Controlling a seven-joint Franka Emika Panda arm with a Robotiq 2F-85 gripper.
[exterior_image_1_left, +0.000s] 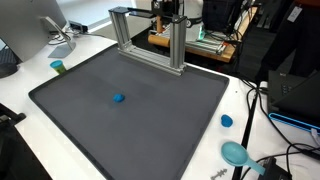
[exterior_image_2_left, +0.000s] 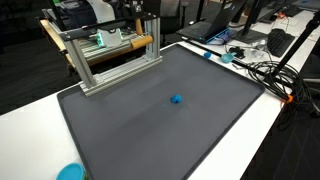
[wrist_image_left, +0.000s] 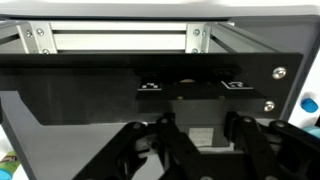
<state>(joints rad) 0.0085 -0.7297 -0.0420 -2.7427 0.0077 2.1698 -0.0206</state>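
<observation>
My gripper (wrist_image_left: 200, 125) hangs at the back of the table, over the aluminium frame (exterior_image_1_left: 150, 40), and shows as a dark shape (exterior_image_1_left: 170, 12) above the frame's top bar. In the wrist view its two black fingers (wrist_image_left: 165, 140) stand partly apart in front of a black plate (wrist_image_left: 90, 90) with printed markers. A pale patch lies between them, and I cannot tell whether anything is gripped. A wooden rod (exterior_image_2_left: 135, 43) shows close under the gripper, near the frame. A small blue object (exterior_image_1_left: 119, 98) sits alone on the dark grey mat (exterior_image_1_left: 150, 130), far from the gripper.
A teal cup (exterior_image_1_left: 58, 67) stands beside the mat. A blue cap (exterior_image_1_left: 226, 121) and a light blue scoop (exterior_image_1_left: 235, 153) lie on the white table (exterior_image_1_left: 20, 95). Cables (exterior_image_2_left: 265, 70) and monitors crowd the edges. A blue disc (exterior_image_2_left: 70, 172) sits at one corner.
</observation>
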